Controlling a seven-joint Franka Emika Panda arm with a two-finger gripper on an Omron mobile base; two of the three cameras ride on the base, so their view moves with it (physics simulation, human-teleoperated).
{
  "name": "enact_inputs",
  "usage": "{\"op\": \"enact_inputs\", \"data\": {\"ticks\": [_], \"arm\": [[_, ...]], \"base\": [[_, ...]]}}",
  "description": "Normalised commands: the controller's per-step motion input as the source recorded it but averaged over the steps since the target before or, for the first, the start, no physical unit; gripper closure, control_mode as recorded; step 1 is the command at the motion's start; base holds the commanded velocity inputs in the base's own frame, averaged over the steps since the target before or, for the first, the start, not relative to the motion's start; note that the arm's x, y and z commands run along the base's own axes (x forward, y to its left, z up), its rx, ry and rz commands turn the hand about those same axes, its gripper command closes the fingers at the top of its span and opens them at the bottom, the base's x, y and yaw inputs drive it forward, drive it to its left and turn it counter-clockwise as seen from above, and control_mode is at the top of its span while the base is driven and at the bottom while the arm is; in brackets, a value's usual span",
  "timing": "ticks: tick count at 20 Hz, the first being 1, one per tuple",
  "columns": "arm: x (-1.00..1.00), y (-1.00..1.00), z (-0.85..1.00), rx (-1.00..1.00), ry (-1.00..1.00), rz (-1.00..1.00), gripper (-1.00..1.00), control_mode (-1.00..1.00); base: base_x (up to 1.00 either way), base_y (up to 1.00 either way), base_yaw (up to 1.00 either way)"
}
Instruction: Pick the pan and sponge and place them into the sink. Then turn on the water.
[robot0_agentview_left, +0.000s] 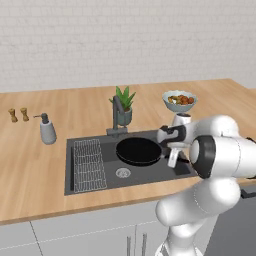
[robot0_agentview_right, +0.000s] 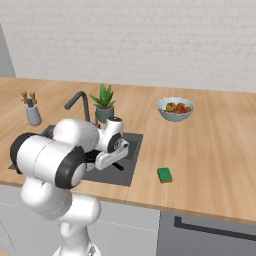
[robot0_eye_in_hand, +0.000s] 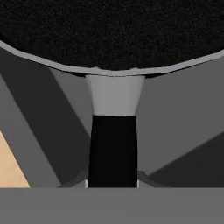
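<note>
My gripper (robot0_eye_in_hand: 113, 181) sits low over the right part of the sink (robot0_agentview_left: 90, 187), and in the hand view the pan's black handle runs straight up from between my finger tips, which press against its sides, so I judge the jaws clamped on the handle near its free end. The pan (robot0_agentview_left: 138, 150) itself hangs or rests inside the basin, just right of the wire grid rack (robot0_agentview_left: 89, 165) and above the round drain (robot0_agentview_left: 123, 173); I cannot tell whether its bottom touches the sink floor yet. It looks rigid and fairly heavy for a grip this far out on the handle, so I expect it to want to tip forward, and the smooth handle could twist between the pads. The sponge (robot0_agentview_right: 164, 174) lies on the wooden counter (robot0_agentview_right: 210, 165) to the right of the sink, well apart from it; it should be light and soft, best pinched across its short sides, giving a little under the fingers. The faucet (robot0_agentview_left: 118, 116) stands behind the basin beside a potted plant (robot0_agentview_left: 124, 104). In the right base view my own arm hides most of the basin and the pan, and the faucet's lever is too small to make out.
</note>
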Motion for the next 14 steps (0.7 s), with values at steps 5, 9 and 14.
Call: {"op": "enact_inputs", "data": {"ticks": [5, 9, 14], "arm": [[0.53, 0.01, -0.34, 0.0, 0.01, 0.0, 1.0, -1.0], [0.29, 0.18, -0.43, 0.0, 0.0, 0.0, 1.0, -1.0], [0.27, 0.2, -0.43, 0.0, 0.0, 0.0, 1.0, -1.0]], "base": [[0.0, 0.0, 0.0], [0.0, 0.0, 0.0], [0.0, 0.0, 0.0]]}}
